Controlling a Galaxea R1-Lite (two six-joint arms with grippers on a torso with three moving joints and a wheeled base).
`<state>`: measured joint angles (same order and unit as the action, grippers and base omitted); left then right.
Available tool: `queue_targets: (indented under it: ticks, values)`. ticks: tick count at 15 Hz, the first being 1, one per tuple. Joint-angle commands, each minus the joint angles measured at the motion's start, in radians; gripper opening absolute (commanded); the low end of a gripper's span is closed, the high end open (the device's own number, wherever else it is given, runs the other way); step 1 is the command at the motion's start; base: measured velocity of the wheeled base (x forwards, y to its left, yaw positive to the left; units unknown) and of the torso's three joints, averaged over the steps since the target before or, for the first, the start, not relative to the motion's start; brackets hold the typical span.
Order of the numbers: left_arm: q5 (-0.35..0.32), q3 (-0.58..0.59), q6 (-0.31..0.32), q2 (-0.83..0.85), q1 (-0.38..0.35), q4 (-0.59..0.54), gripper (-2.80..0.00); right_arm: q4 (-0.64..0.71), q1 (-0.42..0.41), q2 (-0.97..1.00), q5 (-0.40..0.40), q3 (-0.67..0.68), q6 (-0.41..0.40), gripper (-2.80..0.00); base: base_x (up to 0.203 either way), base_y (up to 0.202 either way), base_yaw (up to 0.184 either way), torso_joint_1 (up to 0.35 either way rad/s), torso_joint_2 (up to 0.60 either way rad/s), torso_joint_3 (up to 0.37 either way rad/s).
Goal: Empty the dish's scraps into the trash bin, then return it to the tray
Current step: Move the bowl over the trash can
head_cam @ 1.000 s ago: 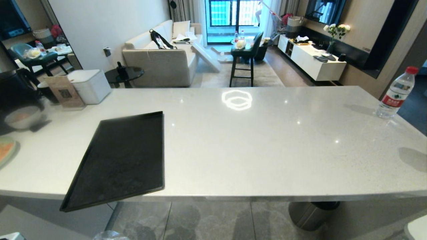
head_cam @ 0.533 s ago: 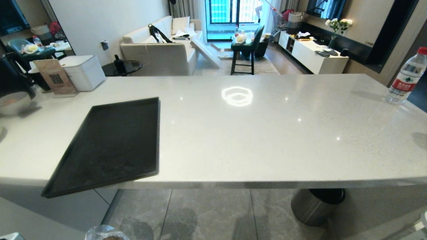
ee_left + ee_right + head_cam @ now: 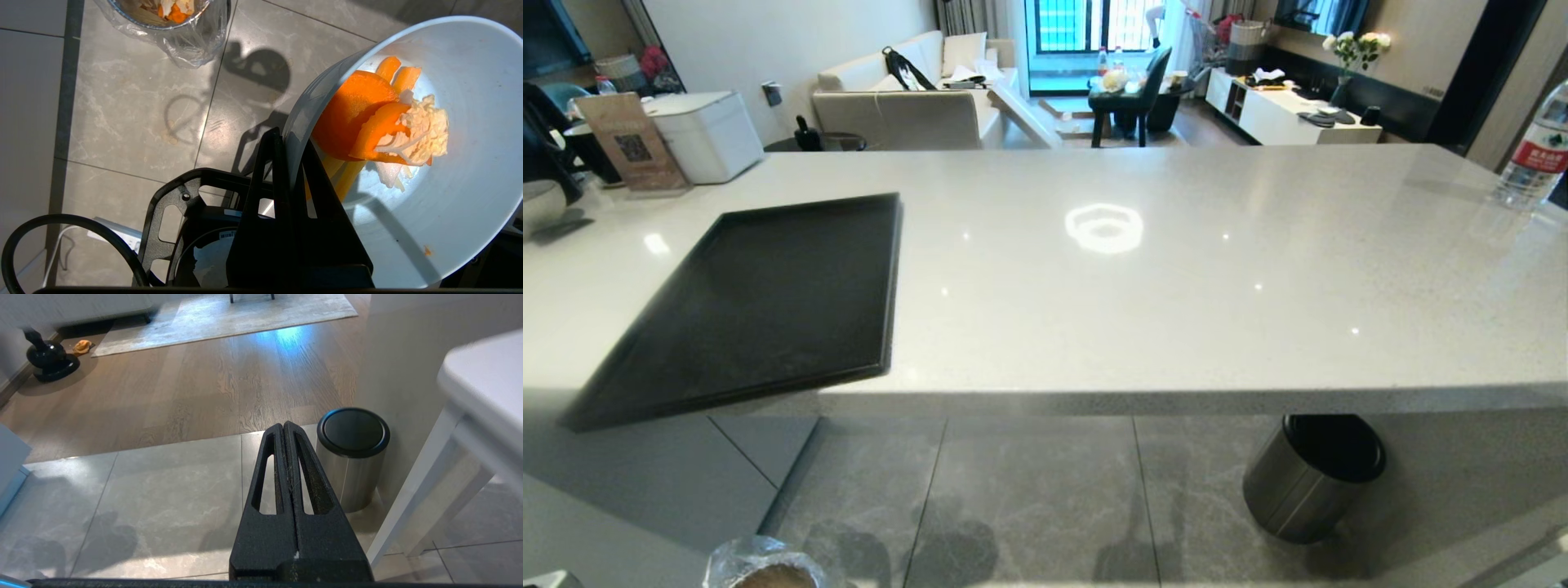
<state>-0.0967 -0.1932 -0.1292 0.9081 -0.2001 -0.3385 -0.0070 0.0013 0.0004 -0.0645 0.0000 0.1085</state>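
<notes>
From the head, the black tray point(image 3: 760, 302) overhangs the surface point(image 3: 1176, 286). At the left wrist, the left tool point(image 3: 292, 163) pinches the tilted dish point(image 3: 470, 163); scraps point(image 3: 380, 122) could spill short of the lined trash bin point(image 3: 179, 32). The right tool point(image 3: 284, 428) hangs closed, empty.

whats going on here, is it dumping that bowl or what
Not dumped yet. The left gripper is pinched on the rim of the white dish, held above the floor with the scraps inside. The bag-lined trash bin stands off to one side. The black tray waits on the counter; the right gripper hangs shut, idle.
</notes>
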Motion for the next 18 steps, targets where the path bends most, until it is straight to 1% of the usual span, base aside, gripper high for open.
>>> queue_targets:
  ticks: [1, 10, 18]
  values:
    - [0.000, 0.000, -0.001, 0.002, -0.002, -0.003, -2.80, -0.001, 0.000, 0.001, 0.000, 0.000, 0.002, -2.80, 0.000, 0.000, 0.000, -0.090, 0.47, 0.379]
    - [0.000, 0.000, -0.001, 0.002, -0.003, -0.003, -2.80, -0.001, 0.000, 0.001, 0.000, 0.000, 0.001, -2.80, 0.000, 0.000, 0.000, -0.025, 0.43, 0.416]
    - [-0.001, 0.000, -0.003, 0.002, -0.007, -0.002, -2.80, -0.001, 0.000, 0.000, -0.001, 0.000, 0.000, -2.80, 0.000, 0.000, 0.000, 0.000, 0.01, 0.014]
